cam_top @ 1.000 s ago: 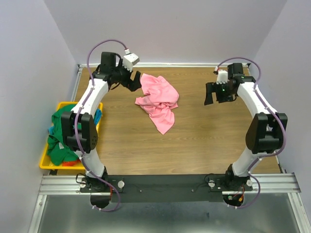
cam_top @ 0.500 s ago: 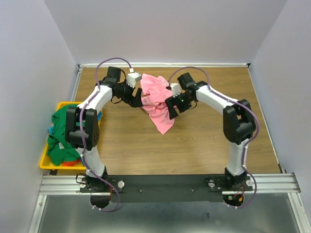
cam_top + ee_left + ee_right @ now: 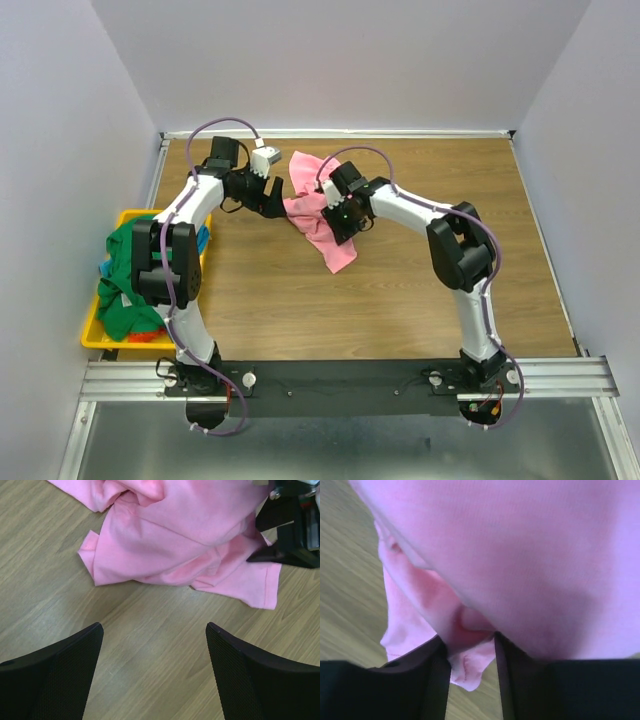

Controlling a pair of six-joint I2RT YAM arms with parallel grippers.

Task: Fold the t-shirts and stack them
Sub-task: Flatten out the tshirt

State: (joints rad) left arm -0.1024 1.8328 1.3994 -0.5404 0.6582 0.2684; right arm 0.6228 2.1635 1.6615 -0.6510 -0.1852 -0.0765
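A crumpled pink t-shirt lies on the wooden table toward the back centre. My right gripper sits on top of it. In the right wrist view a fold of the pink t-shirt fills the gap between the two black fingers, which press on it. My left gripper hovers just left of the shirt. Its fingers are spread wide over bare wood, with the pink t-shirt just ahead. A green t-shirt hangs over the yellow bin, with bits of blue and orange beside it.
The yellow bin stands at the table's left edge beside the left arm. The white walls enclose the table at the back and both sides. The right gripper's black body shows at the upper right of the left wrist view.
The right arm swung from the right side across to the pink t-shirt and its jaws closed on a fold. The left gripper dropped slightly toward the shirt's left edge.
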